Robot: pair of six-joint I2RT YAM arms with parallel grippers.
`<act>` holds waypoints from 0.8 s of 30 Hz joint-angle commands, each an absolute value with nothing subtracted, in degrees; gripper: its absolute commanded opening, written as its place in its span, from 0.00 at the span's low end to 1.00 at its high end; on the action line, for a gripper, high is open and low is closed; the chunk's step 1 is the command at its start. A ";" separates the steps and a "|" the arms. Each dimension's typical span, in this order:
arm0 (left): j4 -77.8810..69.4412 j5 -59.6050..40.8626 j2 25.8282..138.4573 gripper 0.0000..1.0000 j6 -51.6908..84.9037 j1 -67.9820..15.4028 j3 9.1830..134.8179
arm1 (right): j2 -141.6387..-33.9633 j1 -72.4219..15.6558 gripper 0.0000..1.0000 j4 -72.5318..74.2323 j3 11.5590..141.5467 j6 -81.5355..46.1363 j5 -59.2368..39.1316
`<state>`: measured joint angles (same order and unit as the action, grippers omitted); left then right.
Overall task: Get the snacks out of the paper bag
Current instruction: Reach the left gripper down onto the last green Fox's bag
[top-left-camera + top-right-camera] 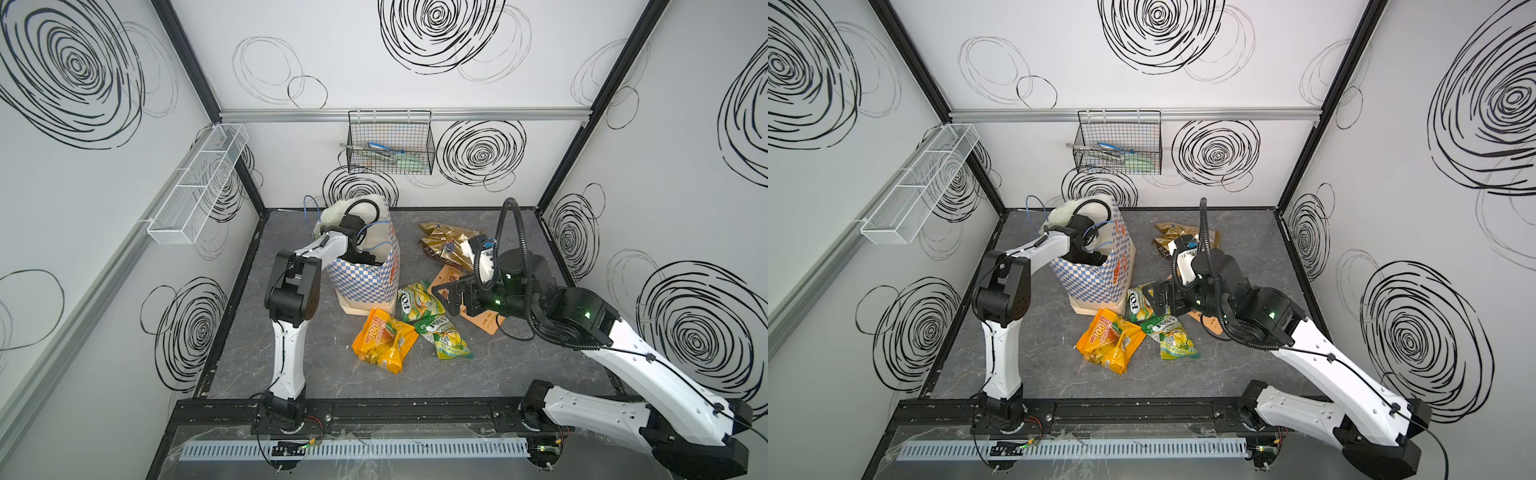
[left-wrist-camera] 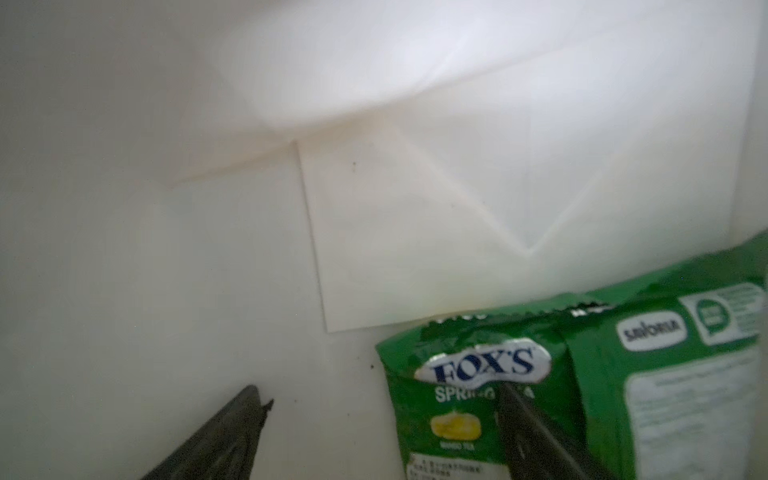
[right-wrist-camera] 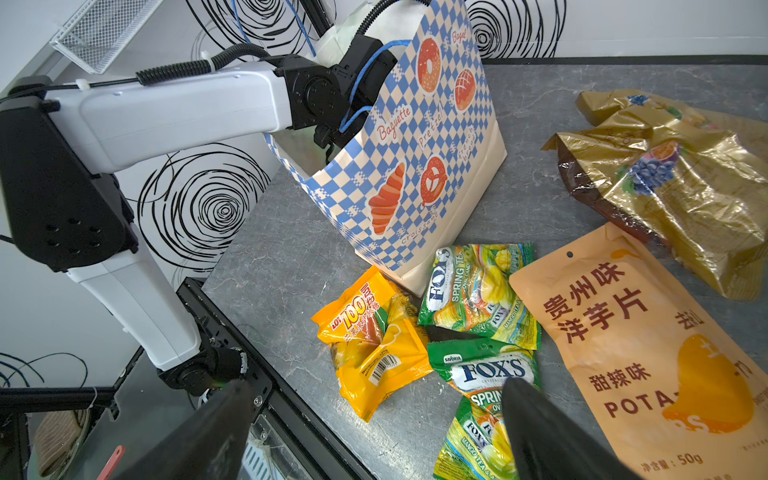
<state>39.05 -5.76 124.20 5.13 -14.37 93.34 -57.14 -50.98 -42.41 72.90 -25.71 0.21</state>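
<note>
**Bag.** A tall cream paper bag (image 1: 365, 282) with a blue-white checkered band, orange pastry pictures and thin blue cord handles stands upright on the grey marbled tabletop (image 1: 291, 365). In both top views (image 1: 1088, 282) it sits left of centre, toward the far edge.

**Left side.** The left arm (image 1: 291, 286) bends over the bag's left rim and its wrist enters the mouth, so both top views hide the gripper. In the left wrist view the left gripper (image 2: 379, 388) is inside the bag, fingers spread wide. 1 finger (image 2: 536, 436) crosses the face of a green crinkly "FOX'S" packet (image 2: 457, 365) lying in the bag; contact cannot be told. A green panel with small print (image 2: 685, 374) lies beside that packet; whether it is a separate packet cannot be told.

**Outside the bag.**
- 1 yellow-orange "100" packet lies just near of the bag's base.
- 2 green-yellow crinkly packets (image 1: 417, 301) lie to its right, the farther one just beside the bag.
- An orange-tan pouch with Chinese characters (image 3: 648, 353) lies further right.
- A gold-brown foil pack (image 1: 446, 245) lies farthest.

**Right side.** The right gripper (image 1: 440, 301) hangs above the green-yellow packets and the pouch. In the right wrist view (image 3: 380, 384) its fingers stand wide apart, holding nothing.
</note>
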 commanded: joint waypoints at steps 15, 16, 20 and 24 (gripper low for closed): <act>38.47 -12.25 128.12 0.68 6.23 -18.78 93.70 | -56.79 -50.97 0.97 -40.62 73.31 -26.37 0.26; 38.62 -11.27 128.57 0.62 6.15 -19.04 93.77 | -56.78 -50.98 0.97 -40.62 73.30 -26.45 0.26; 38.84 -9.72 128.99 0.40 6.03 -19.24 93.87 | -56.66 -50.95 0.97 -40.92 73.40 -26.46 0.61; 38.95 -9.42 127.74 0.19 5.89 -19.14 94.08 | -56.54 -50.97 0.97 -40.72 73.08 -26.54 0.79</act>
<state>37.12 -10.28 125.69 6.35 -18.33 94.41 -57.36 -50.98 -41.50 72.90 -25.74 0.25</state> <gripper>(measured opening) 0.234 0.975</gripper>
